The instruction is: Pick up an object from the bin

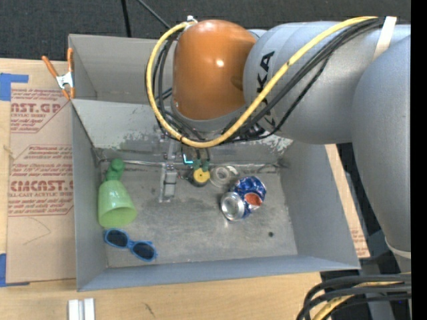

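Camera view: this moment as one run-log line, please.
gripper: by back wall | nearest: small yellow thing | also: crushed blue can, green cup, blue sunglasses

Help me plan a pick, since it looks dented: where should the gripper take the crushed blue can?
Probably across its blue side walls, coming straight down. The crushed blue can lies on its side on the bin floor, silver end toward the lower left, so the curved walls offer two opposing faces.

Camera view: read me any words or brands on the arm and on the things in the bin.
"KUKA", on the grey arm, partly covered.
Crushed blue can: print too blurred to read.
Green cup and blue sunglasses: no text seen.
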Available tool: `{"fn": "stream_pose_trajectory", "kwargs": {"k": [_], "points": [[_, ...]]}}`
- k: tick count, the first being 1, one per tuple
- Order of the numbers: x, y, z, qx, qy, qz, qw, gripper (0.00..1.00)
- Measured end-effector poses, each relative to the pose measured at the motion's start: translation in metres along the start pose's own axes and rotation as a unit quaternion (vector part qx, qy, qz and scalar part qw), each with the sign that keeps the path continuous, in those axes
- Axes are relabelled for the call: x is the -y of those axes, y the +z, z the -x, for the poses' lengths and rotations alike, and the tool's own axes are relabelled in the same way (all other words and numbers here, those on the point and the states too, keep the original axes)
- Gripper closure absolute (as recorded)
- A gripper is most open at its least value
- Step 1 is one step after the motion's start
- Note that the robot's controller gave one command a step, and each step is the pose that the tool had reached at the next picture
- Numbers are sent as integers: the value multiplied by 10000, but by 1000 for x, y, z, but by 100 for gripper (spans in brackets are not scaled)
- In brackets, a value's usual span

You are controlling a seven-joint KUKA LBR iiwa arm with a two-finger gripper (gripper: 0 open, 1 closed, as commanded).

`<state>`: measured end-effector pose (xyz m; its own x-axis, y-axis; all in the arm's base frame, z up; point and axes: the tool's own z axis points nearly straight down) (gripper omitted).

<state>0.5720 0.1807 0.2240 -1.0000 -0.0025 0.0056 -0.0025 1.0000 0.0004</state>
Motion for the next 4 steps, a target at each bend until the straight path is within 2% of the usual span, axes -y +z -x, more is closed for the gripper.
{"fn": "stream_pose_trajectory", "kwargs": {"k": [1,2,3,4], "points": [[-24,147,9,6,-1251,-6,9921,0],[-60,151,-54,84,-2634,-7,9646,0],[-57,153,-56,35,-2621,-25,9650,100],[-52,17,-67,77,-2738,-1,9617,100]]}}
